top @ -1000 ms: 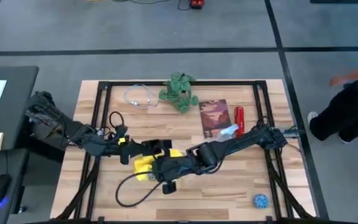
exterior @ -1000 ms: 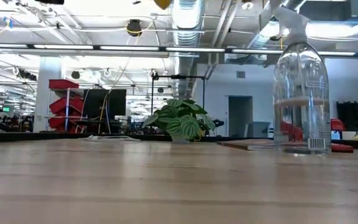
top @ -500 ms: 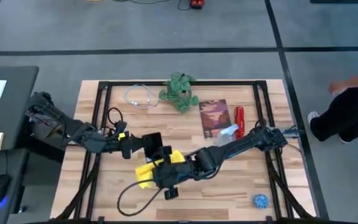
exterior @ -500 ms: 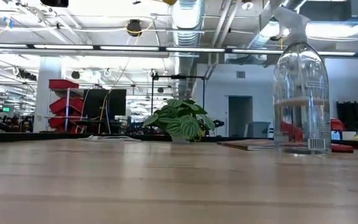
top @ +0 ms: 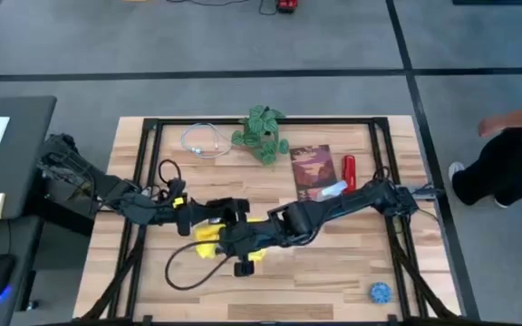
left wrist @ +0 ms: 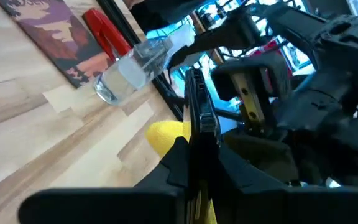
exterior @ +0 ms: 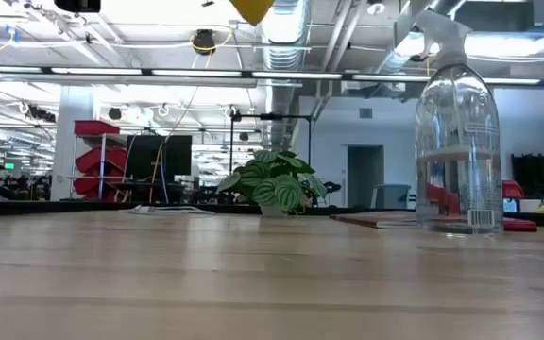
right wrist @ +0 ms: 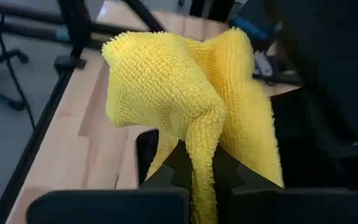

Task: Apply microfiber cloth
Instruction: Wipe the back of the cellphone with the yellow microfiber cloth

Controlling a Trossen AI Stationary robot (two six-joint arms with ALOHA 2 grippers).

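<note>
The microfiber cloth (right wrist: 194, 99) is held bunched, pinched between the right gripper (right wrist: 196, 163) fingers above the table's (top: 333, 272) middle. A thin black phone (left wrist: 199, 115) is clamped edge-on by the left gripper (left wrist: 194, 163), just beside the cloth.

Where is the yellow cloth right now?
In the high view the microfiber cloth sits mid-table, between the two arms. The right gripper pinches it, and it hangs bunched just beside the left gripper.

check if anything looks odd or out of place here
Nothing is spilled or broken. The microfiber cloth hangs bunched from the right gripper instead of spread flat, and a black cable loops loosely across the table.
</note>
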